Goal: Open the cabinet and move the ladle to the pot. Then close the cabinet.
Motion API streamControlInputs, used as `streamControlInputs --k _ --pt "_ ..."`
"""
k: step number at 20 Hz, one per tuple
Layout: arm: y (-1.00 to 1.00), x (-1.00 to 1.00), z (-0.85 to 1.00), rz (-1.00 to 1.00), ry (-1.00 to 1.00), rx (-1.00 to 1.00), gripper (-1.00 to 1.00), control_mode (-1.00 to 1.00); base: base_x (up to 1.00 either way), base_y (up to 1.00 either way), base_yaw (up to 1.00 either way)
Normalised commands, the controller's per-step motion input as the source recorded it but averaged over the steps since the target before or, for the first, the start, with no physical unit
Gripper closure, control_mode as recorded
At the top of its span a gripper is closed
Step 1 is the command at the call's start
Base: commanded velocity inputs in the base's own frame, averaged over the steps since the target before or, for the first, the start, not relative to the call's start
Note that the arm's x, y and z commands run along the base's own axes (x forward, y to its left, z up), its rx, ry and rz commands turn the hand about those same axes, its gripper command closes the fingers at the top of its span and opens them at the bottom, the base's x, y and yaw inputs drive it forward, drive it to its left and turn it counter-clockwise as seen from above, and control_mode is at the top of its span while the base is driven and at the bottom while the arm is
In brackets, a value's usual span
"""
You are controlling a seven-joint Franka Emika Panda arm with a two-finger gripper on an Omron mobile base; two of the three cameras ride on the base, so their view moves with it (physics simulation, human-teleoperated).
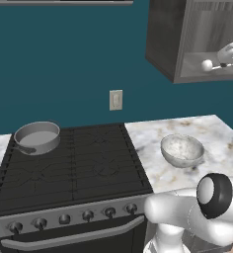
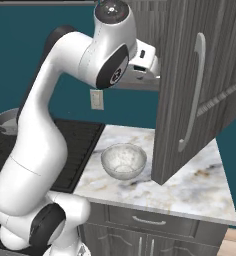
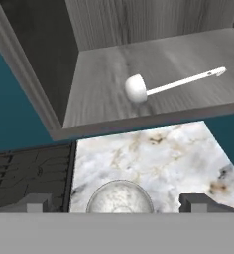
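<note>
Hand view: ladle lies on the open cabinet shelf; gripper hangs just outside, jaws spread to reach in.

Ladle on cabinet shelf

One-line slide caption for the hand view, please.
Open gripper faces the opened cabinet, ladle lying on its shelf, speckled bowl below.

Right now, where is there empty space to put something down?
Bare marble counter lies right of the speckled bowl. The stove is free beside the pot. The cabinet shelf is bare left of the ladle. Nowhere is crowded.
</note>
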Motion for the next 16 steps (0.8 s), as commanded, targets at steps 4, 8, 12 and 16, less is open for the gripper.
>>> streamControlInputs --k 4,8,12,16 --pt "0.00 0.64 -0.06 0.02 -0.02 0.00 -1.00 -1.00 0.00 0.00 0.00" --pt "0.00 0.51 -0.23 0.00 0.00 0.00 -1.00 -1.00 0.00 0.00 0.00" --pt "0.00 0.49 -0.34 0.00 0.00 0.00 -1.00 -1.00 0.00 0.00 0.00" --pt "-0.09 0.52 -0.22 0.00 0.00 0.00 -1.00 -1.00 0.00 0.00 0.00"
